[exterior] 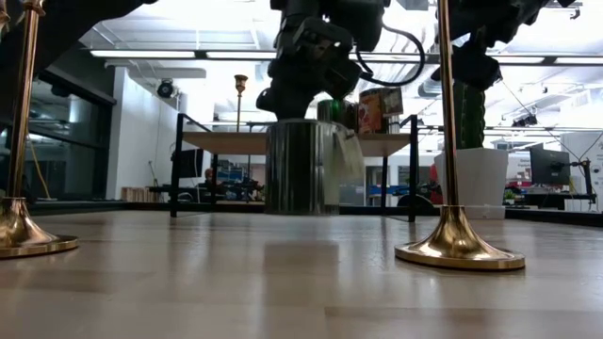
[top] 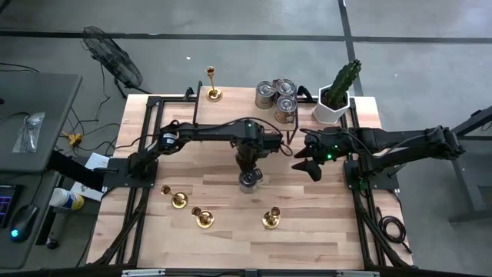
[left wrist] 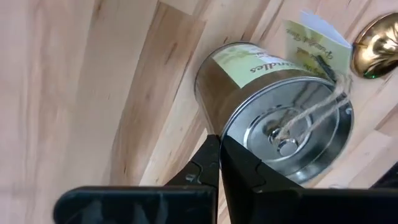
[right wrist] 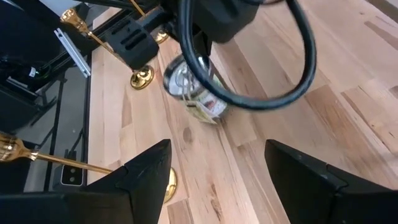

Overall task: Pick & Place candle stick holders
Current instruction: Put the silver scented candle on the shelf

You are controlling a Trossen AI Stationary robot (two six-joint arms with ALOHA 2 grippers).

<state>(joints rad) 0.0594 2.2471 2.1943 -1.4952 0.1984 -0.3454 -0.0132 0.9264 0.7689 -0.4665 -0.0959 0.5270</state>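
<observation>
A silver tin can point(top: 249, 181) hangs by its rim above the wooden table point(top: 323, 231) from the left pincer, a paper tag point(left wrist: 314, 38) tied to its lid with twine. Three more cans point(top: 277, 97) cluster behind it, and a potted cactus point(top: 338, 94) stands behind the right pincer. A floor fan point(top: 111, 55) sits off the table.

Two dark jointed arms, black cables, green indicator lights

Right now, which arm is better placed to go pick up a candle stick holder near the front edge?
Probably the right: its hand hangs open and empty, while the left hand is at the tin can. The nearest holder stands just ahead.
</observation>
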